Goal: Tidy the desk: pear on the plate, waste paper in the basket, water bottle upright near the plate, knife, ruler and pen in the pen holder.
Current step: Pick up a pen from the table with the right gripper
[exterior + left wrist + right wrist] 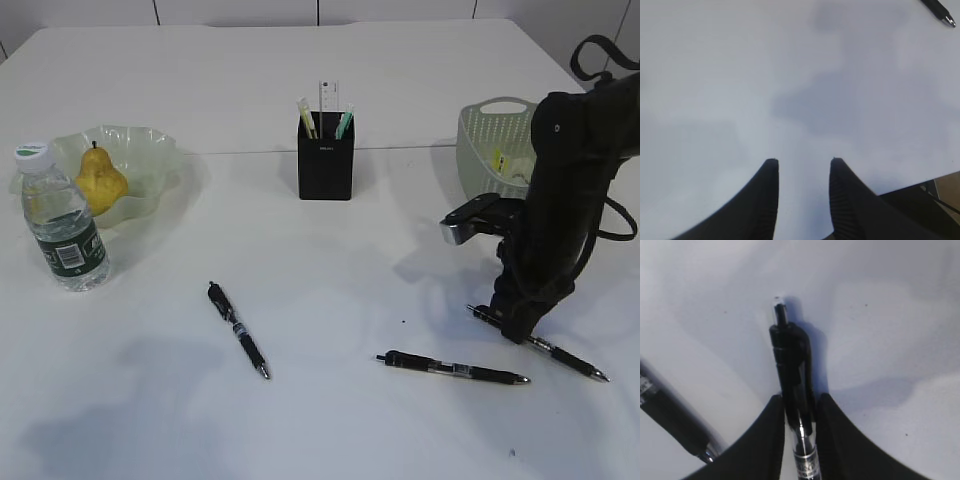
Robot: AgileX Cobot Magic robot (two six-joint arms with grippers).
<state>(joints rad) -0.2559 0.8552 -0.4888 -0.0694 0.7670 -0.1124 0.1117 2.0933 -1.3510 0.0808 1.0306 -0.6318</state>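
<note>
We see right gripper [800, 410] clamped on pen [792, 385] lying on desk [330, 420]; left gripper [801, 170] parted, empty. Pear [98, 180] on plate [150, 150], bottle [62, 220] upright beside it.

A broad white counter [330, 90] is filling nearly all of the exterior view, its matte top taking soft, diffuse light and showing faint grey shadows. A thin seam is running across it, well beyond the right pincer [800, 440]. Behind the far edge, a pale wall [240, 10] with dark vertical joints is showing. In the left wrist view, brownish floor [947, 187] is peeking past the counter's near edge, just right of the left pincer [802, 167].
</note>
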